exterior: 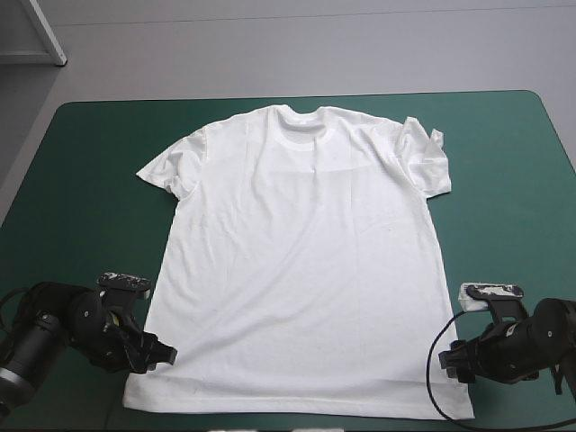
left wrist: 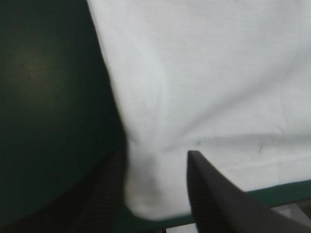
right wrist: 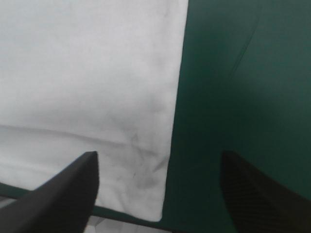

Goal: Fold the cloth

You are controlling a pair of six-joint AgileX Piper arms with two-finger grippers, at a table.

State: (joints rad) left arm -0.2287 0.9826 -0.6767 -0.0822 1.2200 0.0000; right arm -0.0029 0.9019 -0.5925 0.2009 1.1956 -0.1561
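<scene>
We see the T-shirt [exterior: 301, 252] spread flat on the bench [exterior: 81, 162]. Its collar lies well ahead of both tools, and its hem runs from one tool to the other along the near edge. That layout suits a fold: the cloth is open and fairly smooth, so lifting the hem should carry the lower half toward the collar in one sheet.

The left tool [left wrist: 154, 158] sits low at one hem corner. Its black fingers [left wrist: 214, 199] stand apart, released. The corner of the cloth lies between them, with teal-green cover beside the outer finger. We judge it is placed there because a corner gives the surest hold on a thin sheet; it has just let go of it.

The right tool [right wrist: 158, 160] is at the other hem corner, its fingers spread wider and also released. The shirt's side edge runs straight ahead from about midway between the fingers, with cloth toward one finger and bare cover toward the other. We judge that closing here would catch only a narrow strip, so a small shift toward the cloth would make the hold safer.

The two tools mirror each other, probably because they have just laid the hem down. The sleeve [exterior: 430, 157] far ahead of the right tool is rumpled and doubled on itself. We expect it could leave a lump unless the fold covers it.
</scene>
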